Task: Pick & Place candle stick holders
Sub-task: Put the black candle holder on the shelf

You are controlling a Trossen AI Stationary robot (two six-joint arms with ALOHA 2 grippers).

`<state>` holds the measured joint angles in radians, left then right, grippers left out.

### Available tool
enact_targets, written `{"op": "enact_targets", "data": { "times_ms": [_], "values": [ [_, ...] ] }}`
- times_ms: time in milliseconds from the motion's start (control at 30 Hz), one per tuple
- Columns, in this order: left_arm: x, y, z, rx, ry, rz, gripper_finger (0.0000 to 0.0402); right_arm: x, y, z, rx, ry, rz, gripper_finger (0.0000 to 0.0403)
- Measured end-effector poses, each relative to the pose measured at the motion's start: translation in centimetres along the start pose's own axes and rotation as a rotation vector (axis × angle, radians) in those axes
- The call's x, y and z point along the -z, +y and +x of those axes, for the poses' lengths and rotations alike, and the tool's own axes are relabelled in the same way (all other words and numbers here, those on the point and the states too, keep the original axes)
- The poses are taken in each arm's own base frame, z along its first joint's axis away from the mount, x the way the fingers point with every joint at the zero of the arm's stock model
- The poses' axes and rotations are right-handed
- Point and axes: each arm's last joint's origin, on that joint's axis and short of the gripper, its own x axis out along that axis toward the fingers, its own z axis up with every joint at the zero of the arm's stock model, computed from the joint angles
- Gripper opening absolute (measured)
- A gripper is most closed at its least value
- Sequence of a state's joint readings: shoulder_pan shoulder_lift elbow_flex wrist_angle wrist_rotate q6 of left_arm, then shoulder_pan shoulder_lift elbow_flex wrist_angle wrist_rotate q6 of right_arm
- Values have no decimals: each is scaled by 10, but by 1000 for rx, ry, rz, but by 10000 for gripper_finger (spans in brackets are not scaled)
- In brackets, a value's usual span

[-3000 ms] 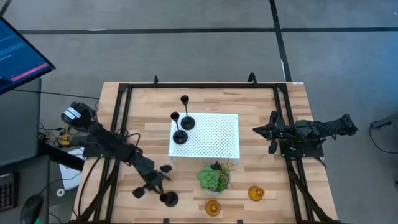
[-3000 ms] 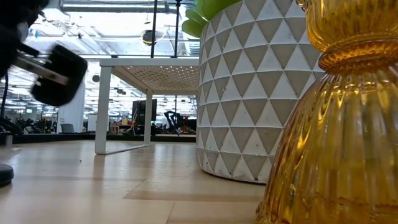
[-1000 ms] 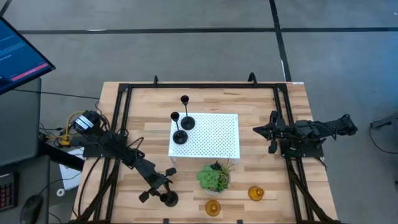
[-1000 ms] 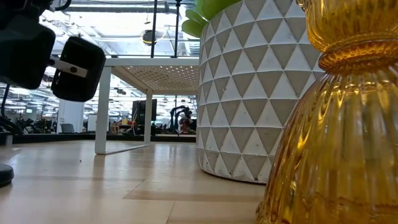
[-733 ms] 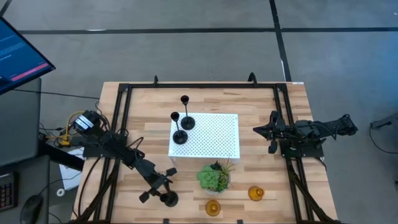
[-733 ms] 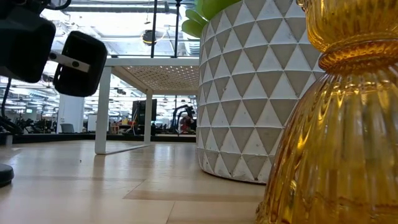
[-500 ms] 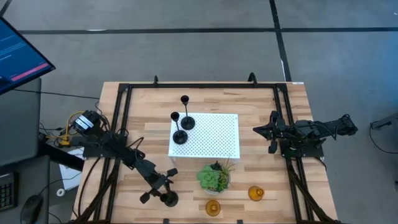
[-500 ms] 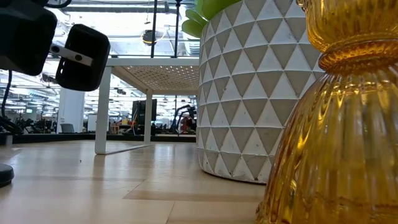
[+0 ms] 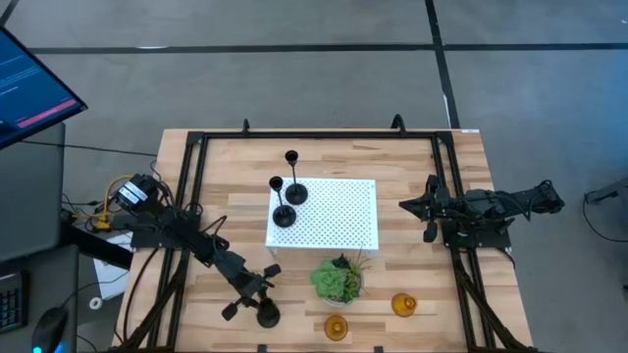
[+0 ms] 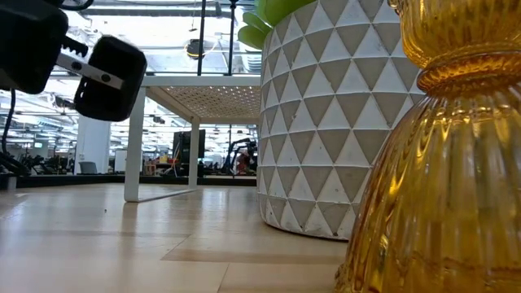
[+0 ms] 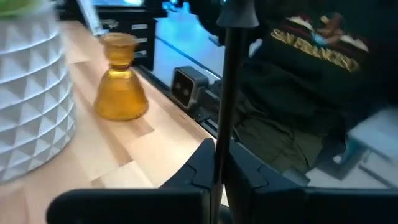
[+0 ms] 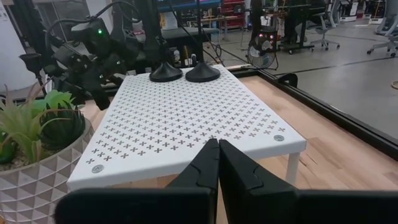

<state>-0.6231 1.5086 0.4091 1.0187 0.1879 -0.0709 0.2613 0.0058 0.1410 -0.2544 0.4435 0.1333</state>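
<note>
My left gripper [image 9: 251, 294] is near the table's front edge, left of the plant, shut on the tallest black candle stick holder [image 9: 267, 314], whose thin stem [image 11: 225, 93] rises past its fingers. Two shorter black holders [image 9: 294, 191] [image 9: 283, 214] stand by their round bases on the left end of a white perforated stand [image 9: 339, 211]. Two amber holders [image 9: 336, 327] [image 9: 403, 305] stand on the table near the front edge. My right gripper [image 9: 429, 211] waits shut and empty at the table's right side. My left gripper pinches the black holder's thin stem [image 11: 220, 163] between its two fingers, which lie across it. The stem stands upright past the fingers up to its cup [image 11: 239, 14]. The fingers hide the base in the wrist view; the low view shows no base on the table.
A green plant in a white faceted pot [image 9: 339, 279] stands right of my left gripper, and it fills the low view's middle [image 10: 326, 122]. A black frame [image 9: 319, 135] rings the table. A person in a dark shirt [image 11: 311, 74] sits beyond the front edge.
My left gripper, shut on the black holder's stem, has risen slightly and drifted toward the plant. The holder's base, which stood on the table at the low view's left edge, no longer shows there: it has been lifted off the wood.
</note>
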Motion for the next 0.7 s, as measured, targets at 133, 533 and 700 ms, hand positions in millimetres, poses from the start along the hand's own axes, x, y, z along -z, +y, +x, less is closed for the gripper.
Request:
{"op": "enact_targets", "data": {
  "times_ms": [133,533,700],
  "values": [
    [-3,4,-1,-142,-28,-143,22,0,0,0,0,-1,0,0],
    [-42,2,-24,-324,-202,-243,22,0,0,0,-1,-3,1,0],
    [-56,1,-37,-410,-250,-262,13,-1,0,0,-2,-12,5,0]
  ]
}}
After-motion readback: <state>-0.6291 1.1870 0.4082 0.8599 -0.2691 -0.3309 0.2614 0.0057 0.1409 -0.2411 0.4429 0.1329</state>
